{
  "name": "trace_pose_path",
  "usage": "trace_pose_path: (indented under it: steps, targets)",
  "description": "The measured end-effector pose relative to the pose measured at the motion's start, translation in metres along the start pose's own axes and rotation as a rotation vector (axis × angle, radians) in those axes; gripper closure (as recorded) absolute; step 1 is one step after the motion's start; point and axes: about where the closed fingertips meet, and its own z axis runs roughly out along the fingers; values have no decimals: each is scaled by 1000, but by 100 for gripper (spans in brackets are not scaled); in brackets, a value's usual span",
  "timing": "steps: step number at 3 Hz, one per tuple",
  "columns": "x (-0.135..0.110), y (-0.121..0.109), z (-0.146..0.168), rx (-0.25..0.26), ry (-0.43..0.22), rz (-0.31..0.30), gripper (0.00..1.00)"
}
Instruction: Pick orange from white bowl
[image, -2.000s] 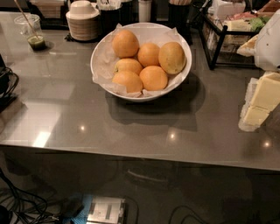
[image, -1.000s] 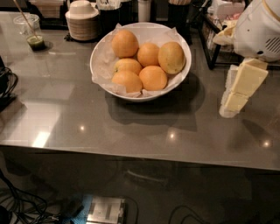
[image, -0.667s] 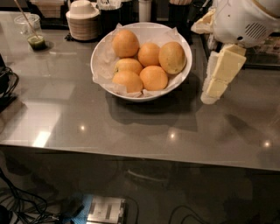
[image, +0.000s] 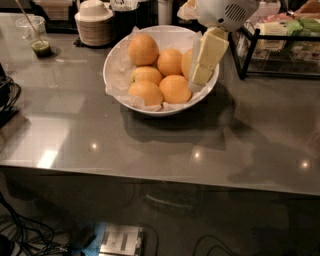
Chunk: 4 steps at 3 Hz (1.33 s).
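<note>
The white bowl (image: 117, 60), lined with crinkled white paper, stands on the grey counter at upper centre. It holds several oranges. The orange (image: 186, 62), the largest one, lies at the bowl's right side, and only a sliver of it shows. My gripper (image: 200, 76), cream-coloured under a white wrist, hangs down from the top of the view over the bowl's right rim. It stands right in front of that orange and hides most of it. The smaller, brighter oranges (image: 143, 49) lie to its left.
A stack of ribbed beige bowls (image: 93, 25) stands behind the bowl at the left. A plastic cup with green liquid (image: 38, 40) is at the far left. A black wire rack (image: 280, 47) stands to the right. Black cables (image: 7, 97) lie at the left edge.
My gripper has moved left and further back, from beside the bowl on the right to over the bowl's right rim, and now covers the largest orange. The bowl and oranges have not moved.
</note>
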Motion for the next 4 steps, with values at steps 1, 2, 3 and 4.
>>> trace_pose_path:
  steps: [1,2,3,4]
  targets:
    - [-14,-26,21,-13,-21,-32,0]
    - [-20,-42,43,-44,-39,-63,0]
    - [-13,-51,64,-74,-54,-69,0]
    - [5,-57,80,-97,-64,-46,0]
